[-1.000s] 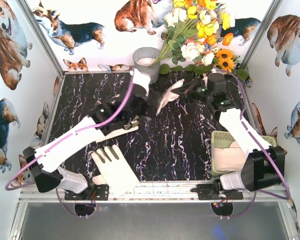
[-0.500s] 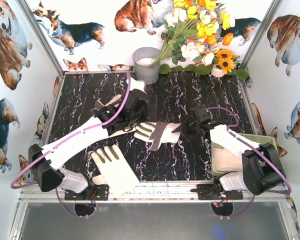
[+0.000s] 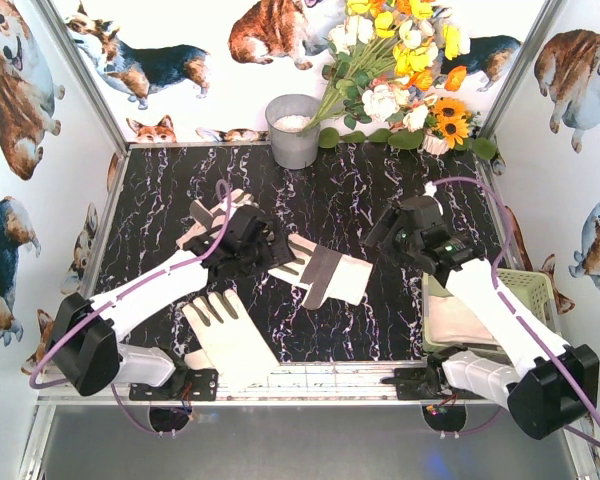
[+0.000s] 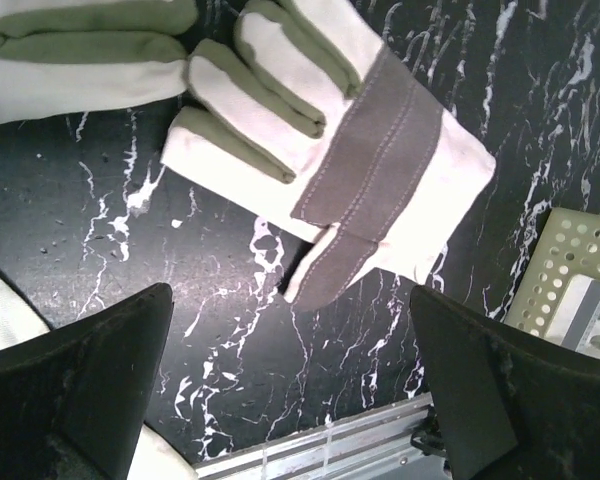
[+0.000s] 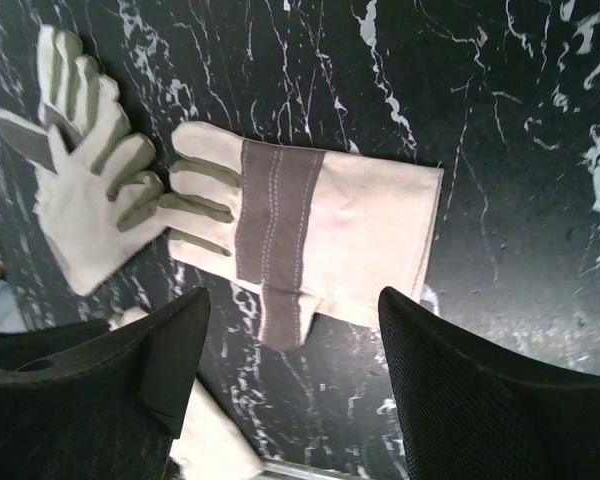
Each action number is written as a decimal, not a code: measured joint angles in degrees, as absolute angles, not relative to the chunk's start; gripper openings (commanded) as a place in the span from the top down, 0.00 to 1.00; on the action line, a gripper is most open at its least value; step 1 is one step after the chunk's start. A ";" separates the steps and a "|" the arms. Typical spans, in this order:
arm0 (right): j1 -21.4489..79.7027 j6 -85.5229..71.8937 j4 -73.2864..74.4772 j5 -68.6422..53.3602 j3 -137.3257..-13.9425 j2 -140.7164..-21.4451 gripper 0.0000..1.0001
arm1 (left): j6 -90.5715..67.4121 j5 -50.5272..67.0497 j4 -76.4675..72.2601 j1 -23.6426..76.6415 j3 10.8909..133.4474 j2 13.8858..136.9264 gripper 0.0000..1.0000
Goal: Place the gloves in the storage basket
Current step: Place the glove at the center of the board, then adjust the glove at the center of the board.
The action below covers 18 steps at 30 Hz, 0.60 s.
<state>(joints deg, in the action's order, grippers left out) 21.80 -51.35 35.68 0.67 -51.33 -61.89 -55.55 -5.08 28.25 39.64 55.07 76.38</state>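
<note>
We're lining up a pick: the glove [image 3: 328, 276] lies flat mid-way across the table [image 3: 180, 180], well left of the storage basket [image 3: 537, 285] at near right, left gripper [image 4: 290, 293] and right gripper [image 5: 295, 295] both spread empty, so next comes the left gripper's move to its finger end.

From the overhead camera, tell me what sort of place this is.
Probably a staged robot test booth, not a home or workshop: a left arm and right arm bolted to a marble-patterned table, closed in by corgi-printed walls, with a flower bouquet as a prop.
</note>
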 measured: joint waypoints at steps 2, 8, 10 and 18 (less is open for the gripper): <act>21.67 -46.81 35.18 -0.12 -51.62 -62.72 0.32 | -56.80 -2.98 26.72 37.80 52.95 76.14 0.07; 21.30 -33.93 35.00 -8.01 -56.27 -74.67 0.40 | -59.42 3.60 21.10 35.75 49.04 79.50 0.20; 21.23 -30.74 34.94 -10.41 -58.11 -78.78 0.43 | -59.81 5.02 19.70 35.77 49.01 81.69 0.20; 19.90 -23.59 35.20 -22.63 -69.47 -95.29 0.53 | -60.82 7.86 16.88 35.73 49.67 89.65 0.23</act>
